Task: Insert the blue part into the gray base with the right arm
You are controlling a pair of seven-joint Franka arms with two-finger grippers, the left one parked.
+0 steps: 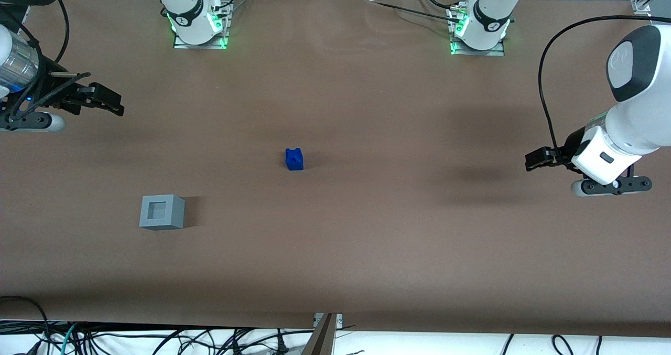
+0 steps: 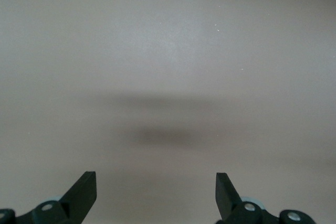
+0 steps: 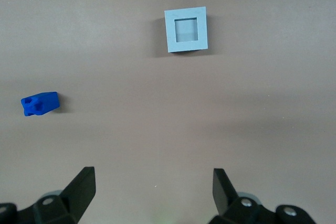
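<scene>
Brown matte tabletop (image 1: 367,239), soft shadows, tangled cables (image 1: 157,339) on white floor along its near edge

The hand (image 3: 152,190) is cut off by the frame edge.

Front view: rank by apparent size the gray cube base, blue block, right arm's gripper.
1. Black two-finger gripper, raised, at the working arm's end of the table; its height may inflate it.
2. Light-grey cube base.
3. Small deep-blue plastic block.

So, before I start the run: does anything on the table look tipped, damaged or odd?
Nothing stands out. The blue part sits alone on the table, the gray base stands nearer the camera with its recess empty, and the gripper hangs open at the working arm's end, holding nothing.
</scene>
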